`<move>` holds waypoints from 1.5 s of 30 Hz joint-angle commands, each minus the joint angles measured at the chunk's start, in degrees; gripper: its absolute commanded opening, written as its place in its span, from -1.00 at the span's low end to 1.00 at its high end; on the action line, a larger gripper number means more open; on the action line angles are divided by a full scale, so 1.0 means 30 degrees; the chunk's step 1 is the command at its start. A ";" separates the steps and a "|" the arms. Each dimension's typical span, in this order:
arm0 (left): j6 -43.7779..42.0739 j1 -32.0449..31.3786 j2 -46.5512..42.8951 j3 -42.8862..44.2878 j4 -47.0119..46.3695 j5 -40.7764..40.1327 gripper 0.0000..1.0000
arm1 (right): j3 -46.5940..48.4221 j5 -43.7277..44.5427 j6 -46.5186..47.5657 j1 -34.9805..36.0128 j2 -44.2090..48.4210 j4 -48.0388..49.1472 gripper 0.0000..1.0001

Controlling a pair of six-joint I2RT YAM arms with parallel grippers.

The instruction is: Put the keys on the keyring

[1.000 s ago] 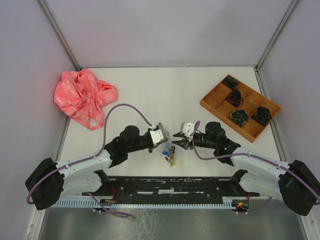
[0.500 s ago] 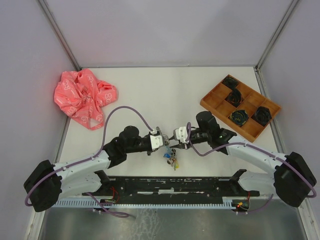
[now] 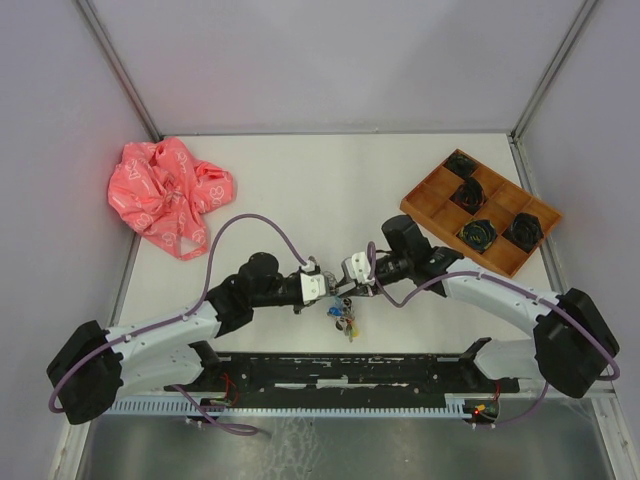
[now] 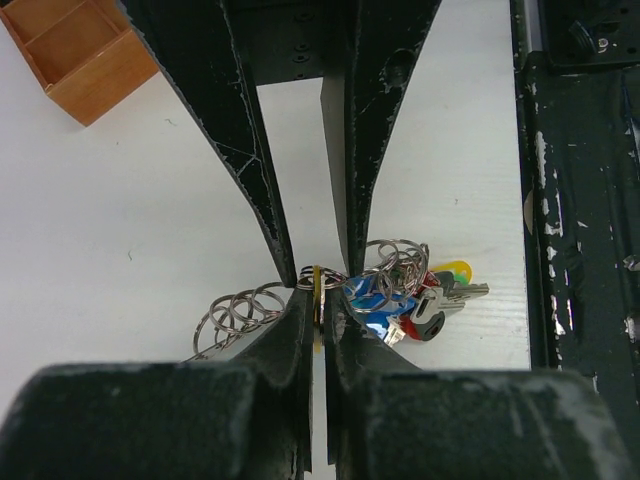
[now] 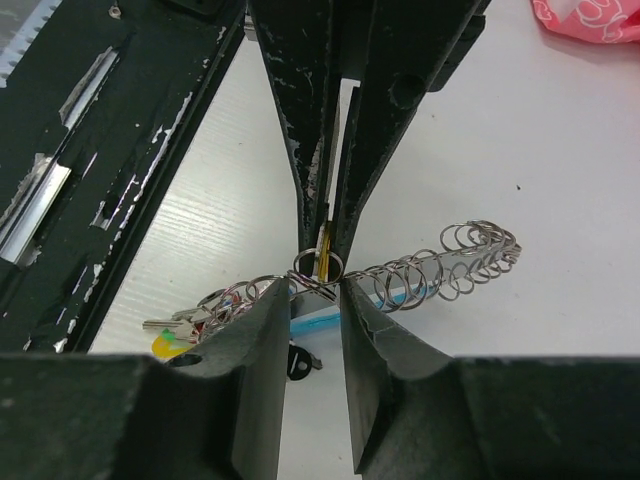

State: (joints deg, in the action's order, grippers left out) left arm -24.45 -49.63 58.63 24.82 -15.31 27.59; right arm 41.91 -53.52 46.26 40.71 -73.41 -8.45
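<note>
Top view: the left gripper (image 3: 322, 287) and right gripper (image 3: 348, 272) meet tip to tip just ahead of the arm bases. The keys (image 3: 343, 316) hang in a bunch above the table directly below that meeting point. A pink bag (image 3: 165, 195) and a wooden tray (image 3: 437, 192) sit well apart from the work.

Left wrist view: this arm's jaws are nearly closed, pinching a thin brass-coloured strip (image 4: 317, 288) seen edge-on. I cannot tell whether it is a key blade or a ring. The bunch lies just right of the tips, and a chain of small rings (image 4: 240, 310) trails to the left. The other arm's fingers come in from the top and converge on the same spot.

Right wrist view: this arm's jaws stand at a narrow gap. A small keyring (image 5: 318, 268) sits right at their tips and is not clamped yet. The strip held by the opposing fingers touches that ring.

Judgement: the step in hand is threading the strip into the ring's split.
- Make the right grip firm and motionless so the ring cannot rotate.
- Let the left arm do the moving, in small advances along the coil.
- Hold both tips low so the hanging bunch does not swing and twist the ring.
- Main risks: the strip slips out of the thin pinch, or the chain tangles with the tips.
</note>
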 commanded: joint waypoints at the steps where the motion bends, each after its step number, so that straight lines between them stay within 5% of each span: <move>1: -0.0643 0.0019 -0.0627 0.0963 -0.0961 0.0244 -0.95 | 0.0980 -0.1461 0.0782 0.0027 -0.0359 -0.1600 -0.35; 14: -0.0555 0.0033 -0.0823 0.0913 -0.0928 0.0030 -0.95 | 0.1059 -0.1702 0.0719 0.0123 -0.0697 -0.2040 -0.52; 25: -0.0261 0.0019 -0.0647 0.1038 -0.0961 0.0144 -0.95 | -0.0246 -0.0426 -0.3217 0.0344 -0.0213 0.2696 -0.53; 34: 0.0199 0.0004 -0.0974 0.0828 -0.0961 -0.0794 -0.95 | -0.0614 0.0438 -0.4136 0.0343 0.0589 0.3011 -0.99; 45: 0.2720 0.0025 -0.2080 -0.1166 -0.2226 -0.3470 -0.95 | -0.3533 0.3506 -0.9182 -0.0386 0.3049 1.0266 -0.99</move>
State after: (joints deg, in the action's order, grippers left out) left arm -21.06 -49.63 54.17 23.16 -16.93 20.38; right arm 32.91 -46.74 26.04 40.36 -66.67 10.72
